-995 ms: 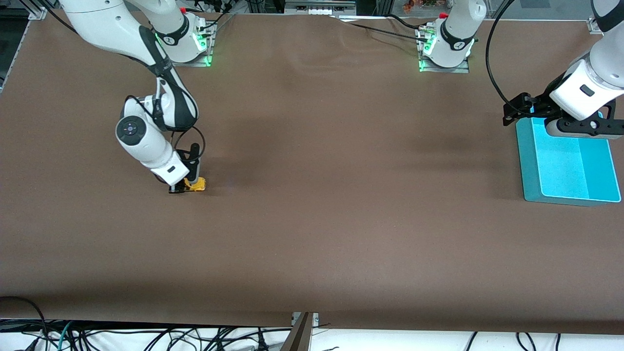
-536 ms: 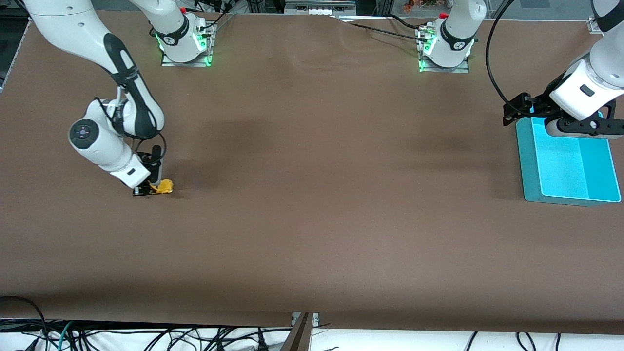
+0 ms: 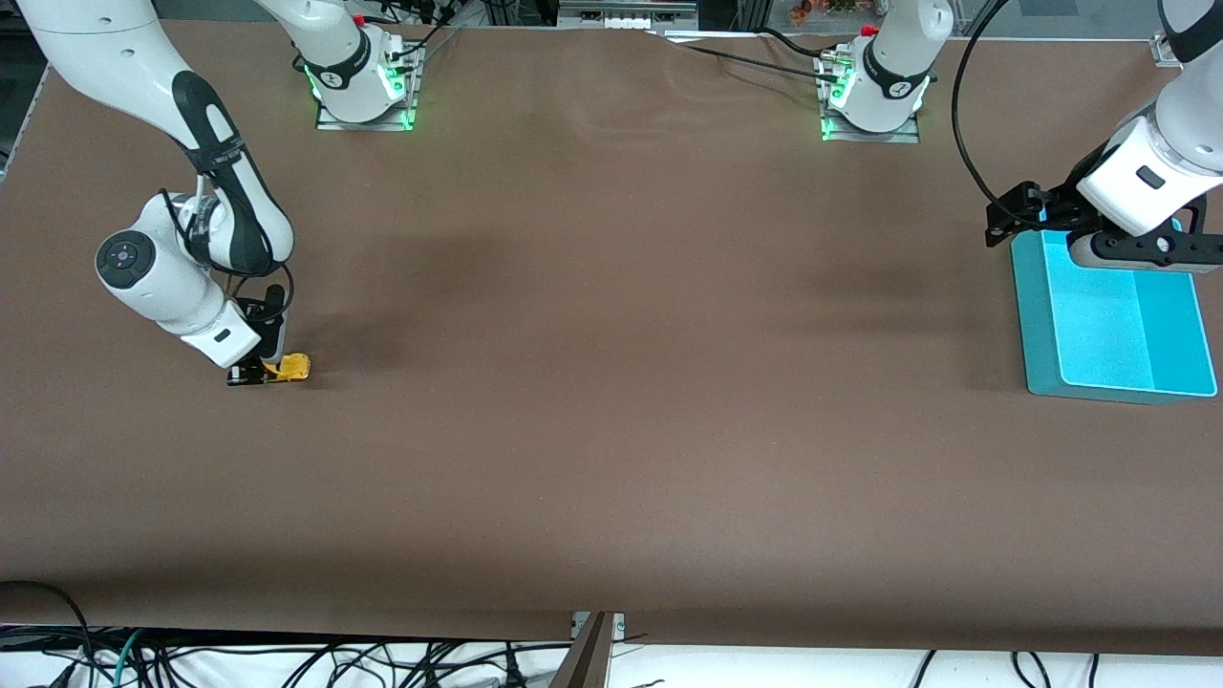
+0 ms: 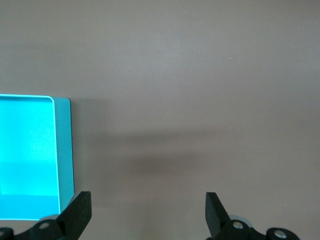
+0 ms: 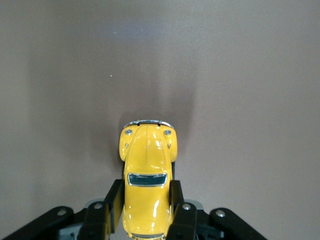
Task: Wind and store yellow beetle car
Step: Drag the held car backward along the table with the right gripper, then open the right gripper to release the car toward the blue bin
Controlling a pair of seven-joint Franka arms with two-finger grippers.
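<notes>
The yellow beetle car (image 3: 291,367) is down on the brown table near the right arm's end. My right gripper (image 3: 268,368) is shut on it. In the right wrist view the car (image 5: 147,175) sits between the two black fingers (image 5: 114,200), which press its sides, its nose pointing away from the wrist. My left gripper (image 4: 147,212) is open and empty, held over the table beside the edge of the cyan bin (image 3: 1113,320). The bin also shows in the left wrist view (image 4: 30,155).
The cyan bin stands at the left arm's end of the table and holds nothing that I can see. The brown table cover (image 3: 621,382) stretches between the car and the bin. Cables hang at the table's front edge.
My right gripper has dragged the car along the table toward the right arm's end, away from the bin. The left arm has not moved.
</notes>
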